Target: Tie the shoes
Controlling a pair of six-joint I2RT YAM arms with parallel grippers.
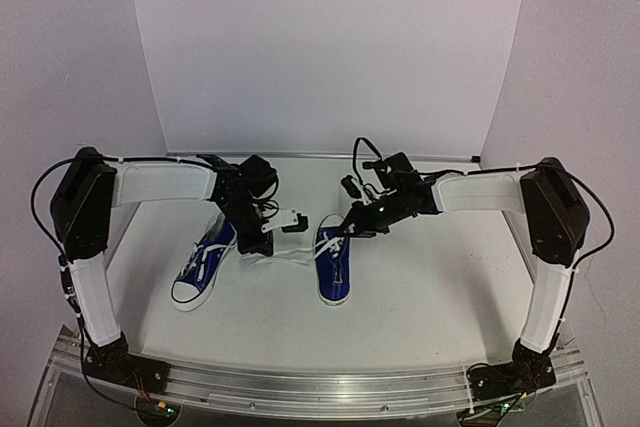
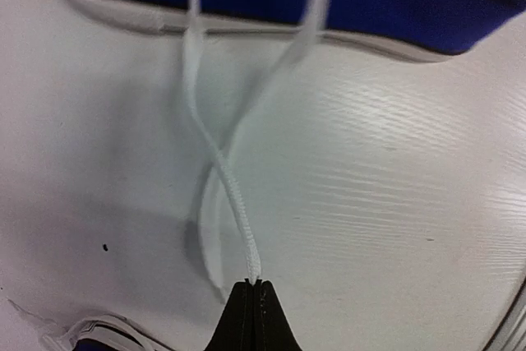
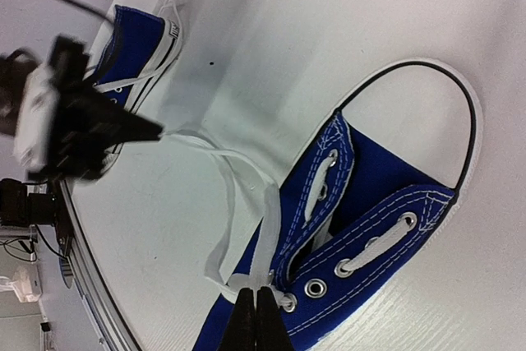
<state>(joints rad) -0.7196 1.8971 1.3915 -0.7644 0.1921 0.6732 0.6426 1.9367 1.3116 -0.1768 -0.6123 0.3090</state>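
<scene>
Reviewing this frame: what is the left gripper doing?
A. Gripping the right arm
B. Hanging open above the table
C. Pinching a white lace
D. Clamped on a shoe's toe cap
C: in the left wrist view the left gripper has its fingertips closed on a white lace, which runs up to the blue shoe.

— What sits at six o'clock in the overhead view?
— An aluminium rail (image 1: 320, 387), along the white desk's (image 1: 430, 287) near edge.
— And at twelve?
— A white back panel (image 1: 330, 47), standing upright. A dark speck (image 2: 104, 247) marks the desk.
</scene>
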